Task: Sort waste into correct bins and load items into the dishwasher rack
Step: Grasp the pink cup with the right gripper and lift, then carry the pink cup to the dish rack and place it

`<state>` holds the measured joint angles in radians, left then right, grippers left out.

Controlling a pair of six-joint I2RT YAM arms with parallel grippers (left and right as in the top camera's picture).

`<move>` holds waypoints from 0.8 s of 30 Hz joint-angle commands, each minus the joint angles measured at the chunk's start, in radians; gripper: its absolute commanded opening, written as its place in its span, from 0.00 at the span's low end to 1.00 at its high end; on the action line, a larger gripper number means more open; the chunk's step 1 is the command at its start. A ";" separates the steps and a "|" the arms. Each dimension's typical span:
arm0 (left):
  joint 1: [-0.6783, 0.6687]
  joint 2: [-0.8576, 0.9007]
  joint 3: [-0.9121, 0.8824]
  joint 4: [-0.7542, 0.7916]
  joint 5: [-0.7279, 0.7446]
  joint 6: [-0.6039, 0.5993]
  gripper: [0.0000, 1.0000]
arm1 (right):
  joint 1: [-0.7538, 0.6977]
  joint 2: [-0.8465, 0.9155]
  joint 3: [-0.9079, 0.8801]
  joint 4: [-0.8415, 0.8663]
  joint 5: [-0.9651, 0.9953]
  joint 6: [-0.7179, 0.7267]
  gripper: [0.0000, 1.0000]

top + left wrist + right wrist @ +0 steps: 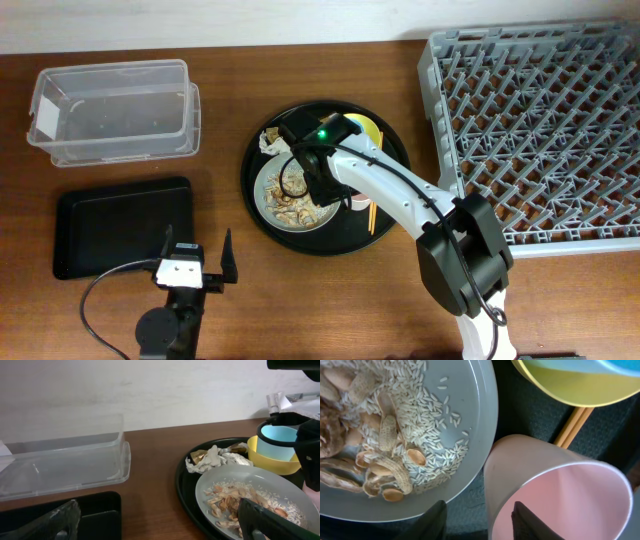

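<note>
My right gripper (481, 520) straddles the near wall of the pink cup (560, 490): one finger is inside the cup, the other outside with a gap to the wall. The cup stands on the round black tray (258, 190) beside the grey-green plate (470, 405), which holds rice and peanut-shell food scraps (380, 460). Behind them, the blue cup (277, 440) sits in the yellow-green bowl (570, 385), with the chopsticks (575, 425) below it. Crumpled tissue (215, 457) and a gold wrapper (200, 456) lie at the tray's far left. My left gripper (198, 262) rests open and empty near the front edge.
The clear plastic box (110, 110) stands at the back left, with the flat black tray (120, 225) in front of it. The grey dishwasher rack (540, 130) fills the right side. Bare brown table lies between the bins and the round tray.
</note>
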<state>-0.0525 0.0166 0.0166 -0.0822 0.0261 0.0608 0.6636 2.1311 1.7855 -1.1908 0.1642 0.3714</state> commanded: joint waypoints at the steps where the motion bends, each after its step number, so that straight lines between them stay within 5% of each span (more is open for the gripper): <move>1: -0.005 -0.004 -0.008 0.000 -0.004 0.012 0.99 | 0.001 0.009 -0.004 0.000 0.024 0.008 0.25; 6: -0.005 -0.004 -0.008 0.000 -0.004 0.012 0.99 | 0.001 0.009 0.034 -0.054 0.025 0.008 0.04; 14: -0.005 -0.004 -0.008 0.000 -0.004 0.012 0.99 | -0.002 0.007 0.198 -0.250 0.023 0.008 0.04; 20: -0.005 -0.004 -0.008 0.000 -0.004 0.012 0.99 | -0.069 0.007 0.572 -0.480 0.014 -0.010 0.04; 24: -0.005 -0.004 -0.008 0.000 -0.004 0.012 0.99 | -0.220 0.007 0.827 -0.508 -0.219 -0.171 0.04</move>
<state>-0.0525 0.0166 0.0166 -0.0818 0.0257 0.0608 0.5732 2.1452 2.4432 -1.6928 0.1188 0.3195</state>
